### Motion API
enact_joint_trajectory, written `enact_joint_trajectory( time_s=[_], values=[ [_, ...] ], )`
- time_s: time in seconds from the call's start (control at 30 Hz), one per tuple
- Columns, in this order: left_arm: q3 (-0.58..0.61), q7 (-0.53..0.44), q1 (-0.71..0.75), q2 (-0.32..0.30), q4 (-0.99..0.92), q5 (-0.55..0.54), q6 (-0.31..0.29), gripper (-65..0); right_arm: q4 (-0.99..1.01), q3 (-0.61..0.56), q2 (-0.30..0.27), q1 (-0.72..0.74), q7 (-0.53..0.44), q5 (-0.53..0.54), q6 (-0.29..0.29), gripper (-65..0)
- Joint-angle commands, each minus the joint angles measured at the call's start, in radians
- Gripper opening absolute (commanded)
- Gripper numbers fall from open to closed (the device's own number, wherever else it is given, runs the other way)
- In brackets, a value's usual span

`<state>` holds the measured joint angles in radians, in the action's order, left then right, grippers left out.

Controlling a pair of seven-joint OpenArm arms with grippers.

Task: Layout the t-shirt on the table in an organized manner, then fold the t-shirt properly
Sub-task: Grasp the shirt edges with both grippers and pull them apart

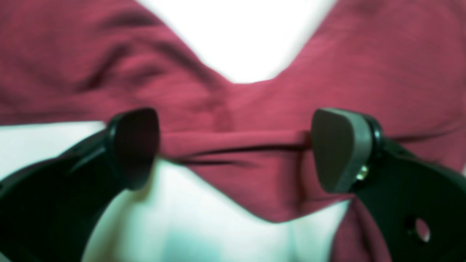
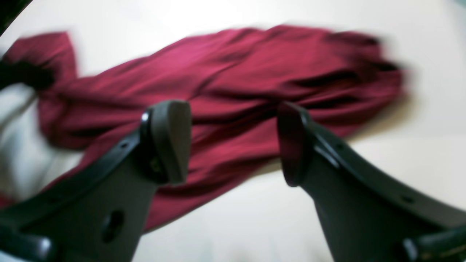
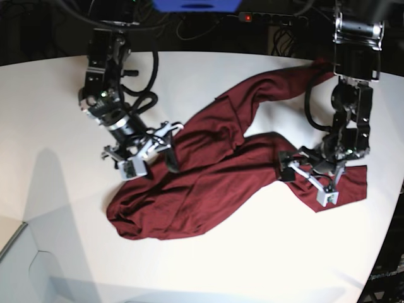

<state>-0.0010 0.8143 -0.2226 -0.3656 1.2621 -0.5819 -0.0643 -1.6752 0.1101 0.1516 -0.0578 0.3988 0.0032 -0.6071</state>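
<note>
The dark maroon t-shirt (image 3: 214, 183) lies crumpled across the white table (image 3: 57, 101), one long sleeve (image 3: 278, 82) running toward the back right. My right gripper (image 3: 151, 161) stands open over the shirt's left edge. In the right wrist view the right gripper (image 2: 233, 142) hovers with its jaws apart above the rumpled t-shirt (image 2: 236, 72), and nothing is held. My left gripper (image 3: 305, 180) is open over the shirt's right part. In the left wrist view the left gripper (image 1: 236, 149) has a raised fold of the t-shirt (image 1: 255, 105) lying between its spread pads.
Cables and a power strip (image 3: 252, 17) with a red light run along the table's back edge. The table's curved front edge (image 3: 372, 278) falls away at the lower right. A pale ledge (image 3: 19, 252) sits at the lower left corner.
</note>
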Motion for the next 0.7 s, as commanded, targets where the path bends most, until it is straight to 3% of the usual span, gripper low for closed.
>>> enact_joint_trajectory(
  time_s=[0.0,0.13,0.37,0.67],
  values=[
    [-0.017,-0.02,-0.037,-0.017,-0.014,-0.006,0.001,0.0,-0.016,-0.037,0.005,0.011,-0.033,0.019,-0.007,-27.7],
    [-0.018,-0.135,-0.048,-0.051,-0.12,-0.006,0.001,0.0,0.025,-0.143,0.005,-0.001,-0.033,0.019,-0.007,-27.7],
    [-0.018,-0.28,-0.05,-0.054,-0.246,0.013,0.001,0.0,0.209,-0.212,0.005,0.032,-0.036,0.019,-0.007,-27.7],
    [-0.021,-0.427,-0.139,-0.01,-0.422,0.334,0.001,0.0,0.326,-0.207,-0.013,0.003,-0.033,0.013,-0.007,-27.7]
  ],
)
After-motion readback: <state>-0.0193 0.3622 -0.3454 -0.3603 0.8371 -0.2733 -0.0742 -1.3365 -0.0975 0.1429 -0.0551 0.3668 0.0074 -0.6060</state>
